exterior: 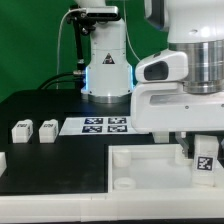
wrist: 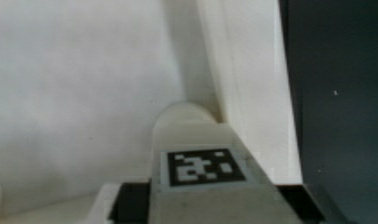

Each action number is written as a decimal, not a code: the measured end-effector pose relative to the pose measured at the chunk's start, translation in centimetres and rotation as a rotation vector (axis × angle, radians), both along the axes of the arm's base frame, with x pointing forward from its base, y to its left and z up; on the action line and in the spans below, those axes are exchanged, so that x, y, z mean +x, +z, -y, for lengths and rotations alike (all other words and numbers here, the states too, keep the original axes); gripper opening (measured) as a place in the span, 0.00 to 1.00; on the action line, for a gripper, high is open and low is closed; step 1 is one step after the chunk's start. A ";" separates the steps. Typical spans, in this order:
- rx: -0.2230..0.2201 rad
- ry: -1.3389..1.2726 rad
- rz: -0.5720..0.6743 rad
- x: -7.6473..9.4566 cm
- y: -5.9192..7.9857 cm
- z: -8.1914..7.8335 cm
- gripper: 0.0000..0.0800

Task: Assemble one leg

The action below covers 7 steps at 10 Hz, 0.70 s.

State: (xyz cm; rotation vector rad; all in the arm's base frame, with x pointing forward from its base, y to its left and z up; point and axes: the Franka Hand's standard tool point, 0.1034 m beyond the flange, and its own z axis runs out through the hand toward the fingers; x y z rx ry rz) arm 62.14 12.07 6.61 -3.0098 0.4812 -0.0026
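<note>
My gripper [exterior: 205, 160] is shut on a leg [exterior: 206, 158], a small white block with a black-and-white tag on its face. It holds the leg at the exterior view's right, over the far right part of the large white tray-like part [exterior: 130, 170]. In the wrist view the held leg [wrist: 200, 155] points at a raised rim of the tray part [wrist: 97, 90], and the dark fingers [wrist: 136, 200] flank the leg. Two more legs [exterior: 22, 130] [exterior: 46, 130] stand on the black table at the exterior view's left.
The marker board [exterior: 100, 125] lies on the black table behind the tray part. The robot base [exterior: 105, 60] stands at the back in front of a green backdrop. Black table surface [wrist: 346, 100] shows beside the tray's edge in the wrist view.
</note>
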 end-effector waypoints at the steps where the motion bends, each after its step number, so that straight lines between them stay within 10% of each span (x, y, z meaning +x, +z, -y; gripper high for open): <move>1: 0.006 -0.120 -0.011 0.1 0.1 0.0 0.37; 7: 0.144 -1.072 -0.177 0.6 -0.1 0.3 0.37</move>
